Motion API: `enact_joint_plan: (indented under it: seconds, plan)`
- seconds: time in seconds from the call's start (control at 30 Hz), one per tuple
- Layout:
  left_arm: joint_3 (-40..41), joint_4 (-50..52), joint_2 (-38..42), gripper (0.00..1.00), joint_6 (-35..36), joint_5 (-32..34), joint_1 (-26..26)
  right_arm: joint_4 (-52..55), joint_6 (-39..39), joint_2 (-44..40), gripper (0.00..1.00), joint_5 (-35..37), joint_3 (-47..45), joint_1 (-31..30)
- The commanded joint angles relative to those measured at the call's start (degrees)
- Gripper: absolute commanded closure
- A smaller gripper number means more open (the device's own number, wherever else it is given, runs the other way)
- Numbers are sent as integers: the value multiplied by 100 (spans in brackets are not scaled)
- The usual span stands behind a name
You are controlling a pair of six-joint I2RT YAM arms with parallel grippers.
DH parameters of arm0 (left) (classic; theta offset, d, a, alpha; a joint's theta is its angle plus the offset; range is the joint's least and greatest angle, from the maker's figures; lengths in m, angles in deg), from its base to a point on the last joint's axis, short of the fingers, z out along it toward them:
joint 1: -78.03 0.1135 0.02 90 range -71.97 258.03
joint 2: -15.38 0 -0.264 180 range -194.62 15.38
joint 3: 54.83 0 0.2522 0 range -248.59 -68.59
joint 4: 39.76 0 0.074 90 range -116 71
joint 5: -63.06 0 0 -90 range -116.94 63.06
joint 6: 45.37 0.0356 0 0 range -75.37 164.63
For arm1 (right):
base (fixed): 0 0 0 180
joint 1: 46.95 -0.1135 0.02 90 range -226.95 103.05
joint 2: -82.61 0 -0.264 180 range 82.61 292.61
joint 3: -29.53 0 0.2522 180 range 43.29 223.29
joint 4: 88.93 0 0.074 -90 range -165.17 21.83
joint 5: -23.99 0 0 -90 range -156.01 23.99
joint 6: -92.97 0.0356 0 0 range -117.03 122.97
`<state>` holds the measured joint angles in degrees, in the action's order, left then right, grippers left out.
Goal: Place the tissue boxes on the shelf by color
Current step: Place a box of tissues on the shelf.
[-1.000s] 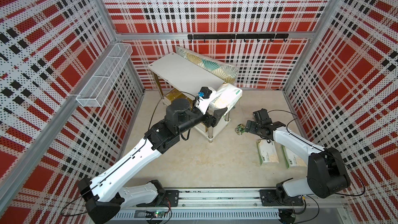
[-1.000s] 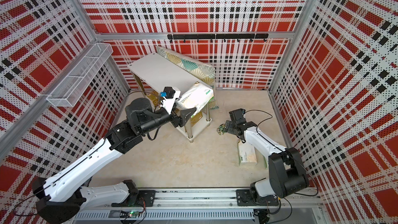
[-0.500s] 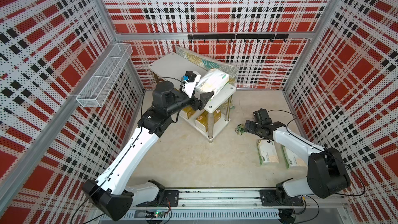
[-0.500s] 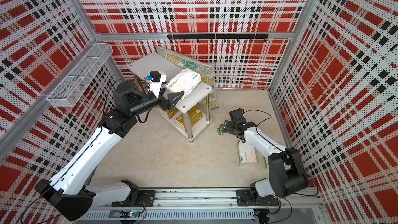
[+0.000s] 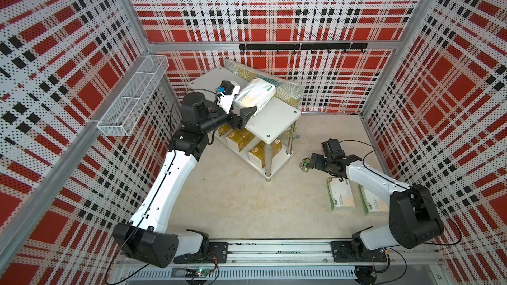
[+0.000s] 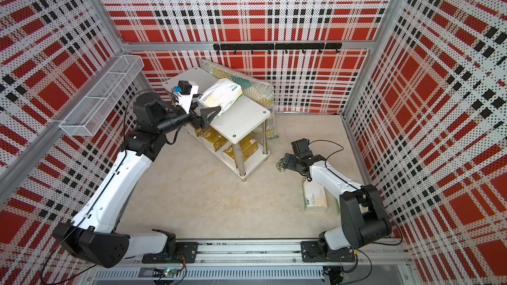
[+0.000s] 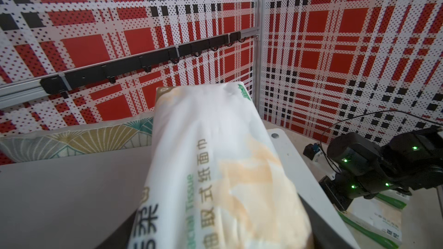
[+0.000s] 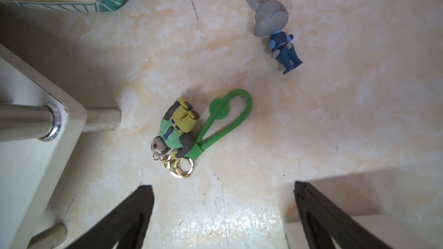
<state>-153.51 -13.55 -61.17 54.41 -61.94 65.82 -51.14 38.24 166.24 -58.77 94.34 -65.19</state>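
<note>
My left gripper (image 5: 250, 106) (image 6: 213, 108) (image 7: 215, 232) is shut on a white tissue box with green print and a beige patch (image 5: 255, 95) (image 6: 220, 95) (image 7: 211, 159), held tilted over the shelf's white top board (image 5: 274, 123) (image 6: 241, 123) (image 7: 60, 188). Three gold tissue boxes (image 5: 238, 139) (image 6: 241, 149) lie in a row on the lower board. Two more white tissue boxes (image 5: 341, 197) (image 6: 315, 198) lie on the floor at the right, one partly under my right arm. Near them my right gripper (image 5: 311, 161) (image 8: 223, 202) hangs open and empty just above the floor.
A fan-patterned cushion (image 5: 286, 91) leans on the back wall behind the shelf. A wire basket (image 5: 134, 97) hangs on the left wall and a black hook rail (image 5: 301, 47) on the back wall. Two figure keychains (image 8: 177, 128) (image 8: 273, 20) lie on the floor before the right gripper.
The left arm has swung up and back, carrying the white tissue box from the shelf's front right corner to above the middle of the top board. The right arm has stayed still.
</note>
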Motion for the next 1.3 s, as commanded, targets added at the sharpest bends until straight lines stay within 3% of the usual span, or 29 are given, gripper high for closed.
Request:
enact_joint_plan:
  seconds: [0.0,0.43,1.27]
  plan:
    - [-178,-67,-119,22,342,-272,252,-83,-79,61,0,-39,-53,-4]
    - [-295,-357,-603,22,503,-890,1252,-107,-143,89,0,-102,-79,-38]
    - [-1091,-482,-1611,21,760,-1649,2017,-166,-175,266,0,-197,-72,-107]
